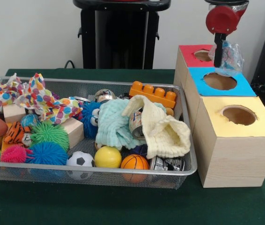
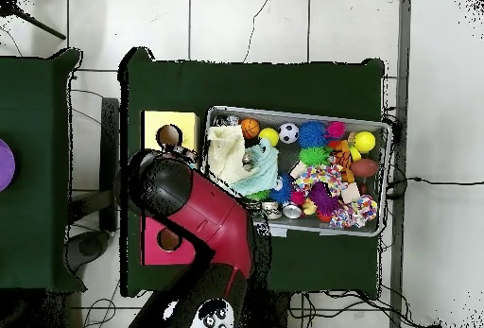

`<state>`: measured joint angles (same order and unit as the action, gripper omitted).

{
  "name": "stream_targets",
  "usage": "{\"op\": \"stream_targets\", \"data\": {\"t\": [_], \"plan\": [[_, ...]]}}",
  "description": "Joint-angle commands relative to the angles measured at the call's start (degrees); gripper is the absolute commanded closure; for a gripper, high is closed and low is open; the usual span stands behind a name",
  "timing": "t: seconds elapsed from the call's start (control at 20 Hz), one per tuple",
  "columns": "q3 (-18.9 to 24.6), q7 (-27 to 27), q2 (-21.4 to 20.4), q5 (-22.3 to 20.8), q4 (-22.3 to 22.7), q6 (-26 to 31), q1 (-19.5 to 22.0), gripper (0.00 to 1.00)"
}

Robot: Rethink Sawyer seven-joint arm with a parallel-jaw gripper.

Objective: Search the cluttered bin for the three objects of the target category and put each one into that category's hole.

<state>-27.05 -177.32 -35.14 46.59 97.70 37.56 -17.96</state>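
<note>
One crumpled clear plastic bag [image 1: 229,60] is hanging pinched in the jaws of the red and black gripper [image 1: 219,60] above the wooden box's blue-topped round hole [image 1: 219,81], beside the cluttered wire-mesh bin [image 1: 189,161].

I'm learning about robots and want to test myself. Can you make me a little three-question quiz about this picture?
1. True or false: the pincer holds a crinkly clear plastic bag.
2. Which hole is the bag closest to? A) yellow hole B) blue hole C) none, it's in the bin
3. Fill in: the orange toy brick lies at the bin's ____ edge, front view.

Key: 1 true; 2 B; 3 far.
</note>
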Motion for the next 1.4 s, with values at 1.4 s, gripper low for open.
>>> {"op": "stream_targets", "data": {"t": [1.4], "plan": [[10.22,-5.34,2.55,1.89,6.9,-13.62,1.89,1.0]]}}
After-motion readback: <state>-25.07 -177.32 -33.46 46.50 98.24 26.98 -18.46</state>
